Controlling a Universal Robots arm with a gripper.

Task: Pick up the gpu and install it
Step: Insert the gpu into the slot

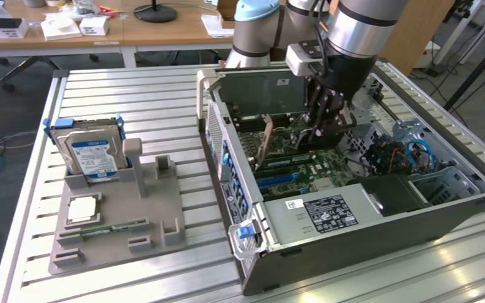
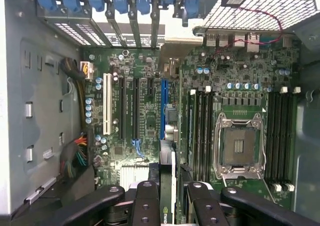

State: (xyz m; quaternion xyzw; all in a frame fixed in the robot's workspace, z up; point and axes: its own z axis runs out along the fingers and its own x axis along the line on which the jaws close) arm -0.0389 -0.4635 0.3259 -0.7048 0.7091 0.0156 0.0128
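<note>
In the wrist view the gpu is seen edge-on, a thin card with a green board edge and a logo near the fingers. My gripper is shut on it, one black finger pressing each side. The card hangs over the motherboard, roughly in line with the long blue slot. Its far end reaches toward the rear bracket openings. In the exterior view my gripper reaches down inside the open computer case, above the board.
A grey fixture at the exterior view's left holds a silver hard drive, a square chip and a green memory stick. Inside the case are the power supply, an empty processor socket and drive cables.
</note>
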